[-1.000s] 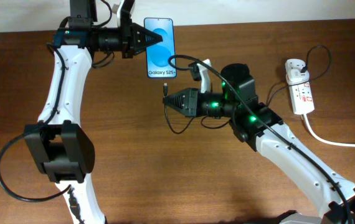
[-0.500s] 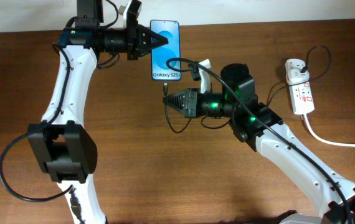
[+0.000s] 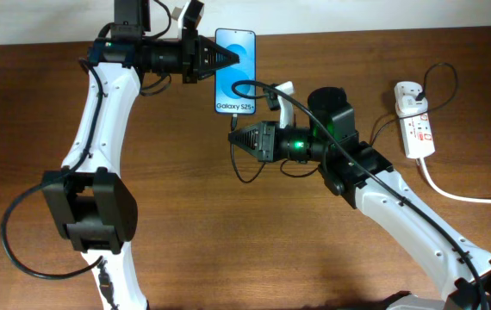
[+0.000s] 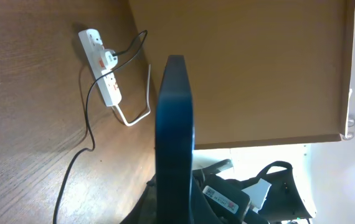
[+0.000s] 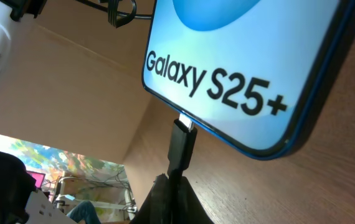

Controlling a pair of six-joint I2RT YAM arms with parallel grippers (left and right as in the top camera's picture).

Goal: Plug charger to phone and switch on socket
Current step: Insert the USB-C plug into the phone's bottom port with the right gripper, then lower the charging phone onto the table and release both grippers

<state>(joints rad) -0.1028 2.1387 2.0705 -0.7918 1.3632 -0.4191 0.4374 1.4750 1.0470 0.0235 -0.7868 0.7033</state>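
My left gripper (image 3: 227,58) clamping phone (image 3: 237,86) at 12 o'clock; my right gripper (image 3: 233,138) pinching charger (image 5: 180,144) tip, touching phone's bottom edge.

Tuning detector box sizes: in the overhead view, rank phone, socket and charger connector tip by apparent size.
1. phone: largest, though it may sit nearer the camera than the rest.
2. socket: nearly as long, clearly narrower.
3. charger connector tip: by far the smallest.
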